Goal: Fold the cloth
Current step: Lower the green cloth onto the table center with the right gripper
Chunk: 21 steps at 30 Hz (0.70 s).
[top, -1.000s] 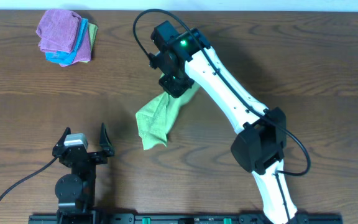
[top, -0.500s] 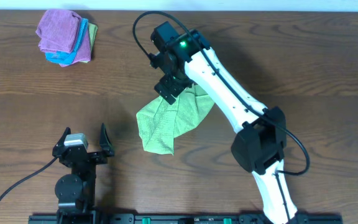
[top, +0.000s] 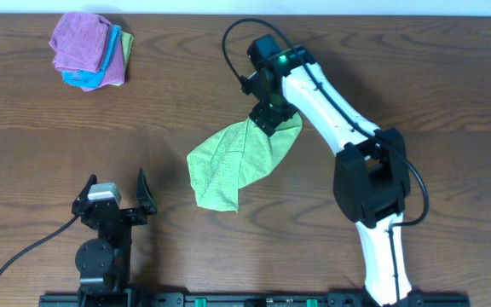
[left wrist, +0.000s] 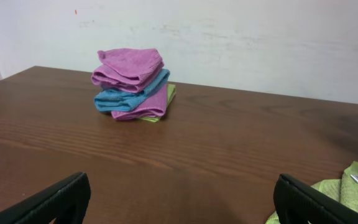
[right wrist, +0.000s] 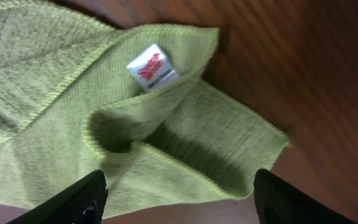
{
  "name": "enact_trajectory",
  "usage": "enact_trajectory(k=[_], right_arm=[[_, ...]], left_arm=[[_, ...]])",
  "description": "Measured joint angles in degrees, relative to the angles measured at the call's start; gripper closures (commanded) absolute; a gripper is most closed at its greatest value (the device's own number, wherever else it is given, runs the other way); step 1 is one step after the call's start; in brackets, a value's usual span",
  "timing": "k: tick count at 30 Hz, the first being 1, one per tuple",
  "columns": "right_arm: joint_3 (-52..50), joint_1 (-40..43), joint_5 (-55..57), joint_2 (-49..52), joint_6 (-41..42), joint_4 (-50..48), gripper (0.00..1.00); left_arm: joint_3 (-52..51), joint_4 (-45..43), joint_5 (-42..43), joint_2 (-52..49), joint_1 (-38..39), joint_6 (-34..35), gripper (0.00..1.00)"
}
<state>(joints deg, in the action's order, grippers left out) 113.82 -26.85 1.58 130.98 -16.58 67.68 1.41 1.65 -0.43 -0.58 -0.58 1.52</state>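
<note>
The lime-green cloth (top: pixel 237 162) lies crumpled and partly spread in the middle of the table, with a loose fold across it. My right gripper (top: pixel 271 115) hovers over its far right corner, open and holding nothing. In the right wrist view the cloth (right wrist: pixel 104 124) fills the space under the gripper (right wrist: pixel 179 205), its white tag (right wrist: pixel 152 67) showing on a turned-over corner. My left gripper (top: pixel 113 192) rests open near the front left, apart from the cloth. The left wrist view catches only a green edge of the cloth (left wrist: pixel 347 193) at lower right.
A stack of folded purple, light-blue and green cloths (top: pixel 90 49) sits at the far left corner, also the stack (left wrist: pixel 132 84) in the left wrist view. A black cable (top: pixel 233 38) loops above the right arm. Bare brown tabletop (top: pixel 416 102) surrounds the cloth.
My right gripper let go of the cloth and shifted to the right and slightly away. The cloth dropped and spread wider on the table. The left arm stayed still.
</note>
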Motion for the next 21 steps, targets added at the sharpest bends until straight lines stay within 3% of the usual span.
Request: enact_trajectory(k=[9,15,21], right_arm=[[0.0,-0.3,-3.2,0.0,-3.5,-0.2,0.35],[0.0,0.9,-5.4,0.0,-3.6,0.2,0.3],[0.0,0.9,-9.1,0.0,-5.1,0.2,0.34]], left_arm=[[0.0,0.0,0.0,0.0,0.0,0.0,0.05],[0.0,0.0,0.0,0.0,0.0,0.0,0.05],[0.0,0.0,0.0,0.0,0.0,0.0,0.04]])
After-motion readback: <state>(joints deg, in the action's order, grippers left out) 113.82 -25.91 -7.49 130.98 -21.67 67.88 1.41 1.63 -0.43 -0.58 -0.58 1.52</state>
